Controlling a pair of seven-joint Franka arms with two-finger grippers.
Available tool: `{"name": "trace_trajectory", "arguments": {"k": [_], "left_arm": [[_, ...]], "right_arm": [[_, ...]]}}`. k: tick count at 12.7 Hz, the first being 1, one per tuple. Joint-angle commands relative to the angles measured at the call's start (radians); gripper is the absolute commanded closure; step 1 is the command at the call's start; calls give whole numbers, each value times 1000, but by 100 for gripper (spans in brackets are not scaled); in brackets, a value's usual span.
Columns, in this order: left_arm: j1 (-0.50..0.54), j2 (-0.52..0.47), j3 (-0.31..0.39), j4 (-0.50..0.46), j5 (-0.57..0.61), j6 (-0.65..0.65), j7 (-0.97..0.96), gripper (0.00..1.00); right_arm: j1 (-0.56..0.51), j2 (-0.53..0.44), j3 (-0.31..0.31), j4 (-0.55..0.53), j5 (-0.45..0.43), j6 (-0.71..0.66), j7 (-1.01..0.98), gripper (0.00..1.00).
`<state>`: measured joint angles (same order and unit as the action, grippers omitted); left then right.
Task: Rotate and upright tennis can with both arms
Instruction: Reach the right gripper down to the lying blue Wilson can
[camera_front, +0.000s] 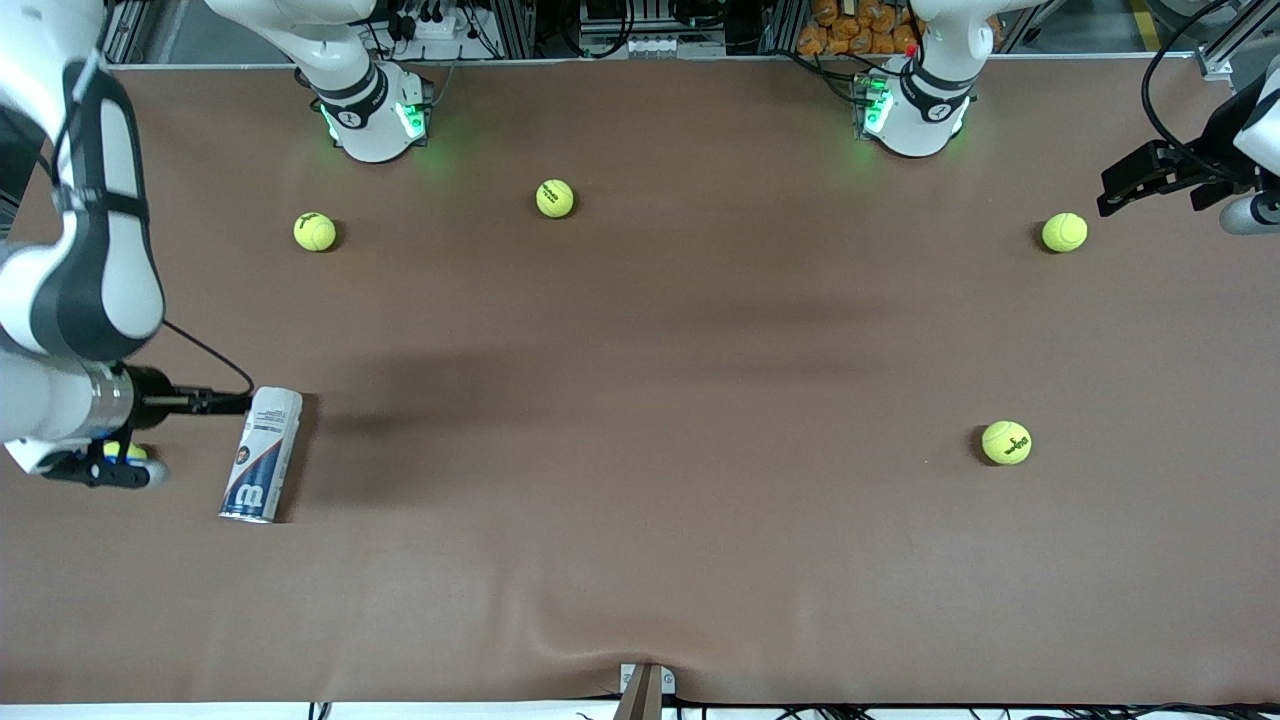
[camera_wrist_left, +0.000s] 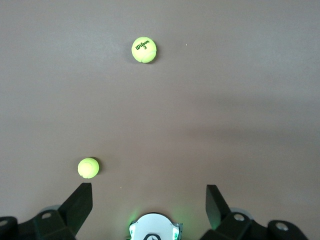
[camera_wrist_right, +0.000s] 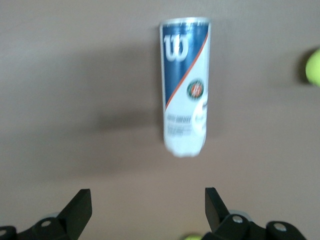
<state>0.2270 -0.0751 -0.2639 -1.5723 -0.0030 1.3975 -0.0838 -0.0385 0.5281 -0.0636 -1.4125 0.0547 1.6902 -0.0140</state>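
On the brown tabletop (camera_front: 640, 520) a slim white and navy tennis can (camera_front: 261, 455) with a white "W" logo lies flat at the right arm's end, long axis running nearer-to-farther, its silver-rimmed "W" end toward the front camera. The right claw (camera_wrist_right: 145, 210) hangs released just beside it; the left claw (camera_wrist_left: 149, 205), also released, waits at the left arm's end.

Brown bench (camera_front: 640, 560): tennis can (camera_front: 262, 455) lying on side near right arm's end; yellow-green tennis balls (camera_front: 554, 198) scattered
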Motion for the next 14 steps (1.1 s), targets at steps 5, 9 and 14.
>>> {"name": "trace_trajectory", "arguments": {"k": [5, 9, 14], "left_arm": [[15, 89, 2, 109, -18, -2, 12, 0], [8, 90, -1, 100, -20, -3, 6, 0], [8, 87, -23, 84, -22, -6, 15, 0]], "right_arm": [[-52, 183, 7, 4, 1, 223, -96, 0], [-53, 230, 7, -42, -4, 264, -96, 0], [-64, 259, 7, -59, -4, 305, -98, 0]]}}
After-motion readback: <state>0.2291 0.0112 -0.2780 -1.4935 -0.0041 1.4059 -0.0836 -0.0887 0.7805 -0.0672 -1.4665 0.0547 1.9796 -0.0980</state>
